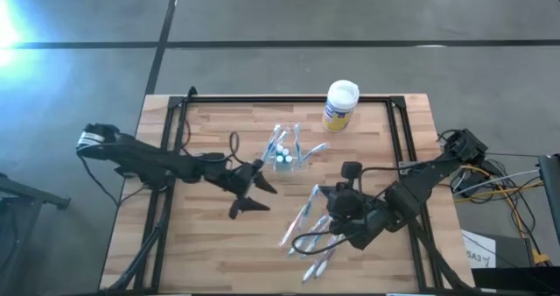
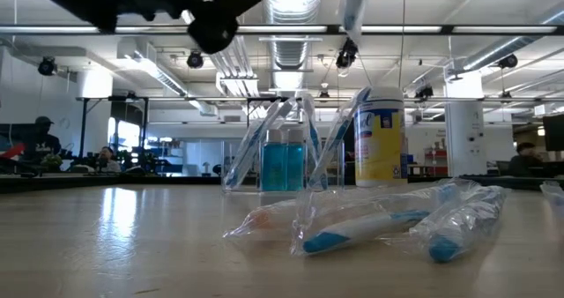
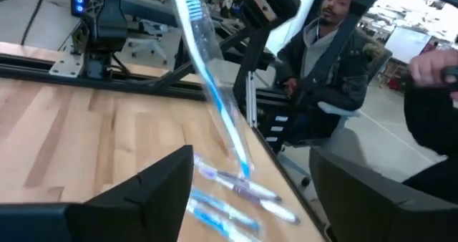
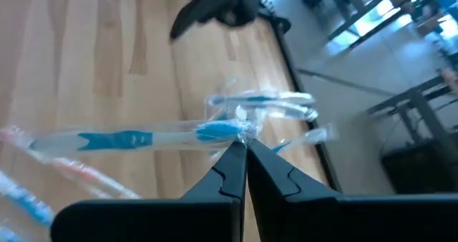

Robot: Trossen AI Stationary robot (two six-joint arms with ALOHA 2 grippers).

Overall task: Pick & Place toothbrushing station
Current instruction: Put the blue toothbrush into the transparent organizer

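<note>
The toothbrushing station [image 1: 285,152], a small clear holder with several toothbrushes leaning in it, stands on the wooden table [image 1: 210,252] at mid-table; in the low view the station [image 2: 284,157] shows in front of the canister. My left gripper [image 1: 255,197] hovers open just left of the station, nothing between its fingers [image 3: 143,192]. My right gripper [image 1: 320,193] is shut on a wrapped blue toothbrush [image 1: 302,215] held above the table's right half. That toothbrush [image 3: 211,84] hangs slanted in the left wrist view. My right gripper pinches the end of the toothbrush's clear wrapper [image 4: 242,132] between its two fingertips. The fingers slant downward, and the toothbrush [image 4: 122,139] runs off sideways from them. It hangs tilted below the hold, lifted clear of the table.
A yellow canister with a white lid [image 1: 341,104] stands at the far edge behind the station. Several loose wrapped toothbrushes [image 1: 313,259] lie near the front right; they fill the low view's foreground [image 2: 370,227]. A person [image 3: 336,49] sits beyond the table's right side.
</note>
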